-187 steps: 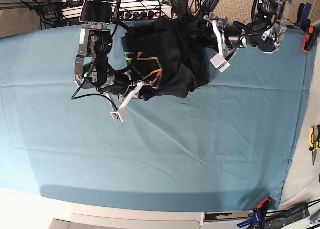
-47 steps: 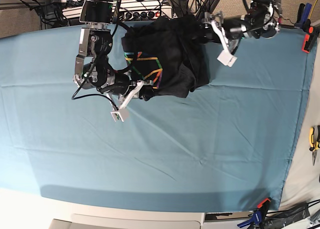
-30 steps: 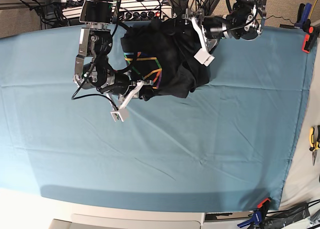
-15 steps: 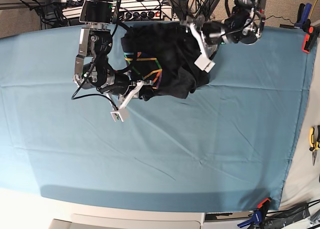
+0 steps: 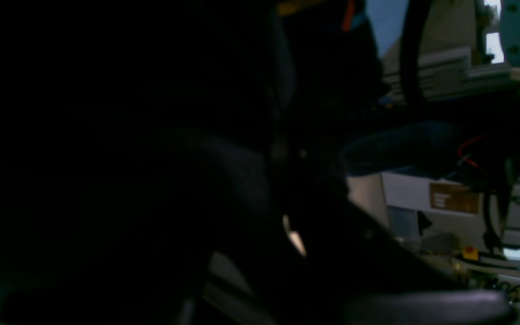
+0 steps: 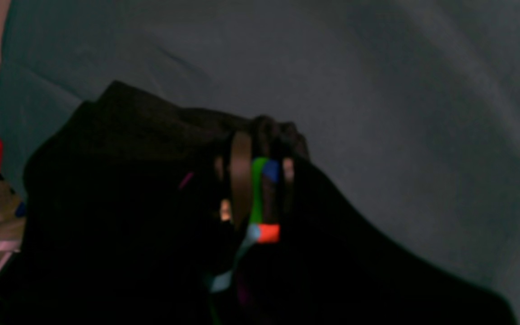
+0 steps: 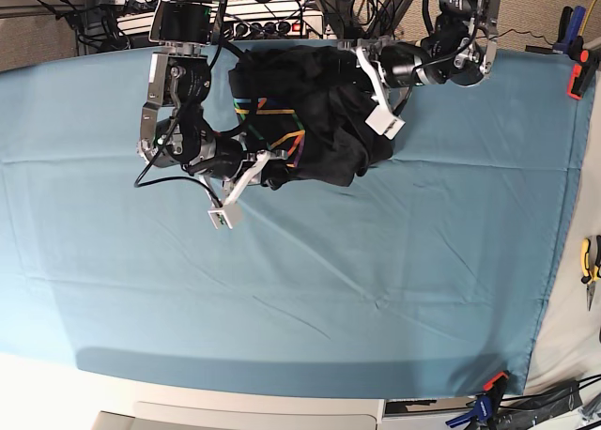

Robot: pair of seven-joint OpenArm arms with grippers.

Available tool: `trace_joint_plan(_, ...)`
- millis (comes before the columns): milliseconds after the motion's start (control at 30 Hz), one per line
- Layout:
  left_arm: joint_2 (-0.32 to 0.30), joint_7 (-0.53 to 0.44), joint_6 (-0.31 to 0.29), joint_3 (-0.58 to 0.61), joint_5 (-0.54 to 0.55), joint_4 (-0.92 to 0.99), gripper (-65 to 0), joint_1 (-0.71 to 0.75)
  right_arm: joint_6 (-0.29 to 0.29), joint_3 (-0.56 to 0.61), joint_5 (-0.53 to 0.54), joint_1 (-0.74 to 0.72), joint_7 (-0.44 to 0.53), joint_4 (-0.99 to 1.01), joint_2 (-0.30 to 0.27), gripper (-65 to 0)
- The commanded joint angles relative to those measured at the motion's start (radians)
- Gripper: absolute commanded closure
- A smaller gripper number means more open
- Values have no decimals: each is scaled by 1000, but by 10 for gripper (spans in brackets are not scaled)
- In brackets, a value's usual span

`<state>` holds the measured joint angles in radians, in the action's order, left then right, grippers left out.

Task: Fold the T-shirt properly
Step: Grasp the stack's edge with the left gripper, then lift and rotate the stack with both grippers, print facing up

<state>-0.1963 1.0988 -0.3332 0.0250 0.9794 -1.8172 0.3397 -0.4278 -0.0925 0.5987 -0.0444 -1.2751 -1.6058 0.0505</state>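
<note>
**Both grippers at the bunched shirt**

My right gripper [image 7: 246,181] is clamped on the T-shirt [image 7: 315,111] hem; whether the left gripper [image 7: 374,84] grips cloth I cannot tell. The shirt sits crumpled at twelve o'clock on the table cloth [image 7: 310,280]. Soft, limp: I'd grab seams or corners. Left wrist view mostly black

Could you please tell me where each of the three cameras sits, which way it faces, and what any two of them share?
Base: overhead, looking down at the teal table cloth; shows both arms, the left pincer and right pincer at the T-shirt.
Left wrist: on the left arm, pressed against dark T-shirt fabric; equipment beyond, pincer not discernible.
Right wrist: on the right arm, facing along the right pincer onto the T-shirt and cloth.
Shared: base and right wrist both show the rainbow print and teal cloth.
</note>
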Motion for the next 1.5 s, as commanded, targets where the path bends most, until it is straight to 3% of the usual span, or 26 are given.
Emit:
trace_joint_plan(0,-5,-15,-8,-2,18,-16,0,-5,-8,0,10,-17,11,-17,-1,0)
trace_joint_plan(367,-7,-23,-8,-2,-46,-15,0,-8,-8,-1,10,-17,11,-17,-1,0)
trace_joint_plan(767,-119,-34,-7,-1,-68,-16,0,-123,-6,-1,10,-16,-24,-18,0,0)
trace_joint_plan(933,-126,-46,-7,-1,-79,-15,0,-184,-4,-1,15,-4,-41,-18,0,0)
trace_joint_plan(1133,-144,-51,-4,-1,-84,-15,0,-258,-5,0,16,68,-43,-95,0,0)
trace_joint_plan(1467,-238,-54,0,61,-82,-14,0,-309,-5,0,14,196,-18,-240,0,0)
